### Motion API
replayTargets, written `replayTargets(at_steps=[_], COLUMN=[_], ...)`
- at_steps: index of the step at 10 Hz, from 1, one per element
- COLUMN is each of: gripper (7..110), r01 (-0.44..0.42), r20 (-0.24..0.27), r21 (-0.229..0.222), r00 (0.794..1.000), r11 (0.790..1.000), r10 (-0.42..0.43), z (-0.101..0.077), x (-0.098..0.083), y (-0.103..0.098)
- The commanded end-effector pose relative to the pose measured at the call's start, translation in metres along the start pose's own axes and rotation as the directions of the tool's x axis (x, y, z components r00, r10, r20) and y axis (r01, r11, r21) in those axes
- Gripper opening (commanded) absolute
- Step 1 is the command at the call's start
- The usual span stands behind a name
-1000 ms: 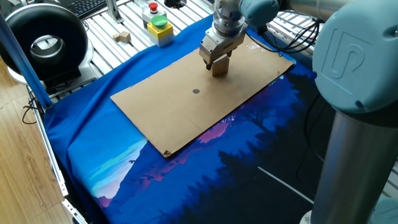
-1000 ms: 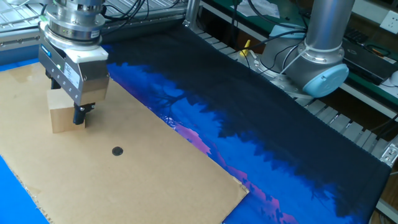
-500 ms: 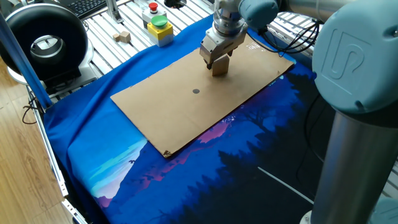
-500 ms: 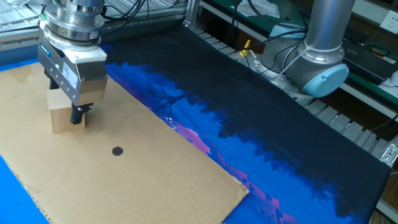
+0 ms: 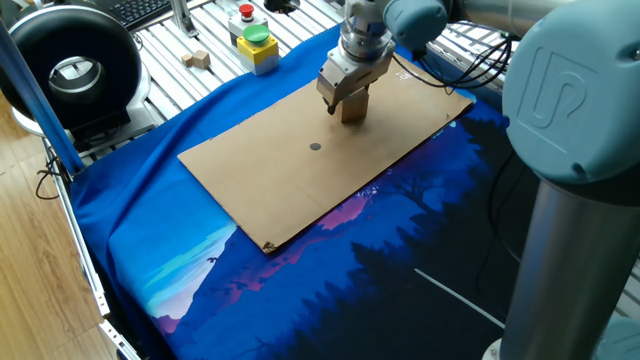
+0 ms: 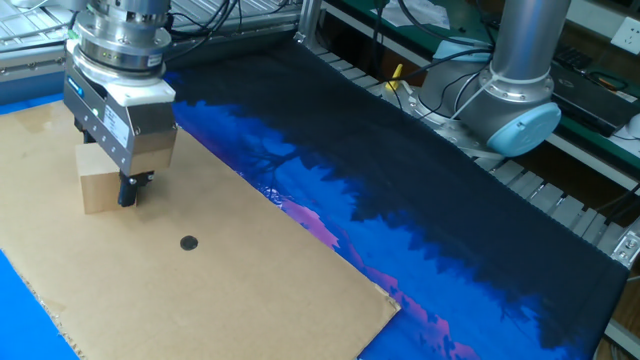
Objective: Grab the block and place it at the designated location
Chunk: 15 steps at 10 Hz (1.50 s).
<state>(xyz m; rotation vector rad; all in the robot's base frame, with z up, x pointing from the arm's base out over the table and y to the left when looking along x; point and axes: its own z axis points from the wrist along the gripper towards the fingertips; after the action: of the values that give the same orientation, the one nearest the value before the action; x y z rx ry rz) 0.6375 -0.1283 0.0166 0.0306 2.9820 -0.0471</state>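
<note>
We have our end effector down by the block, not holding it — risking overshooting the designated location just beside us — if carrying carelessly.

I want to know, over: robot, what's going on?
Pincer down by block, not holding it. Block on cardboard. Dot nearby, nothing between.

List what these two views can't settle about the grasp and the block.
- Grip: the gripper body partly covers the block top and the far finger, so the exact finger gap can't be told.
- Block's far faces: hidden by the gripper in one fixed view.
- Dot: too small for detail.
</note>
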Motion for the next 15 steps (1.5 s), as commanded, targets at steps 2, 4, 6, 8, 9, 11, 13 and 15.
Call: replayTargets(at_steps=[2, 4, 6, 8, 9, 11, 13, 15], gripper=[7, 66, 107, 107, 107, 66, 66, 66], r01=[-0.014, 0.079, 0.080, 0.094, 0.094, 0.075, 0.075, 0.074], r20=[-0.006, 0.074, 0.061, 0.063, 0.064, 0.040, 0.038, 0.039], r21=[-0.007, -0.066, -0.066, -0.085, -0.100, -0.089, -0.080, -0.094], r00=[1.000, 0.994, 0.995, 0.994, 0.994, 0.997, 0.997, 0.997], r11=[1.000, 0.995, 0.995, 0.992, 0.991, 0.993, 0.994, 0.993], r10=[0.014, -0.074, -0.076, -0.089, -0.088, -0.072, -0.072, -0.071], z=[0.002, 0.001, 0.002, 0.002, 0.002, 0.003, 0.004, 0.003], x=[0.001, -0.015, -0.012, -0.012, -0.012, -0.006, -0.006, -0.006], y=[0.002, 0.014, 0.014, 0.019, 0.022, 0.019, 0.016, 0.020])
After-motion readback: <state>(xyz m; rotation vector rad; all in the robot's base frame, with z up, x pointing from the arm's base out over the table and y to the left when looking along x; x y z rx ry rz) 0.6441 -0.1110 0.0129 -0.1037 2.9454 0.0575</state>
